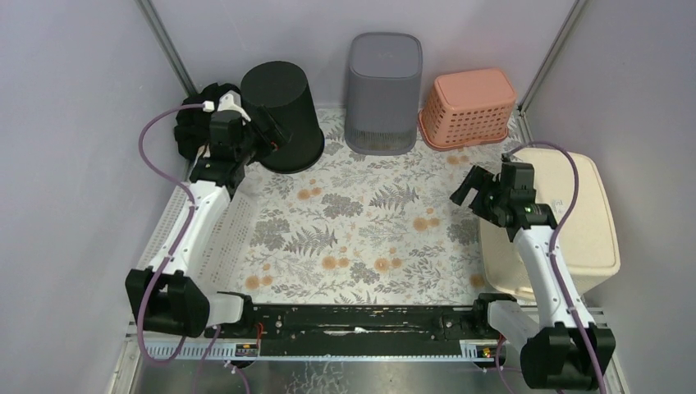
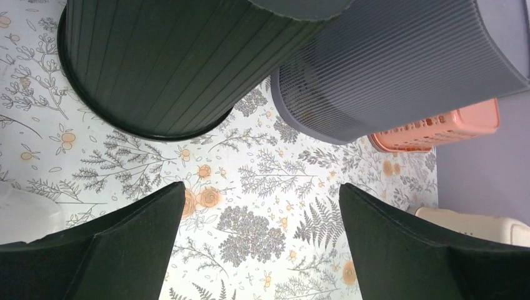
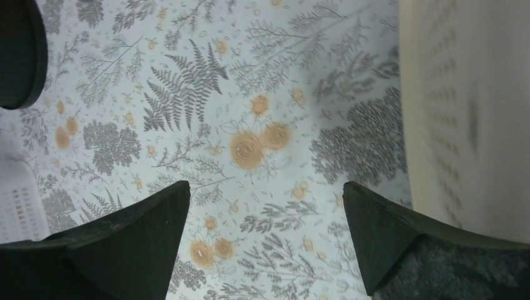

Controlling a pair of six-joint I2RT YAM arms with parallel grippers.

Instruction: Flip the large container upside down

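The large container (image 1: pixel 574 217) is a cream bin at the right edge of the floral mat (image 1: pixel 361 222). A smooth closed face is turned up and no opening shows. Its perforated wall fills the right side of the right wrist view (image 3: pixel 469 112), and a corner of it appears in the left wrist view (image 2: pixel 481 222). My right gripper (image 1: pixel 469 187) (image 3: pixel 265 184) hangs open just left of the bin, apart from it, with only mat between its fingers. My left gripper (image 1: pixel 275 135) (image 2: pixel 259 187) is open beside the black bin, holding nothing.
A black round bin (image 1: pixel 283 115) (image 2: pixel 162 62), a grey ribbed bin (image 1: pixel 383 90) (image 2: pixel 400 69) and a pink basket (image 1: pixel 469 107) (image 2: pixel 437 128) stand along the back, all bottom up. A white perforated tray (image 1: pixel 217 246) lies under the left arm.
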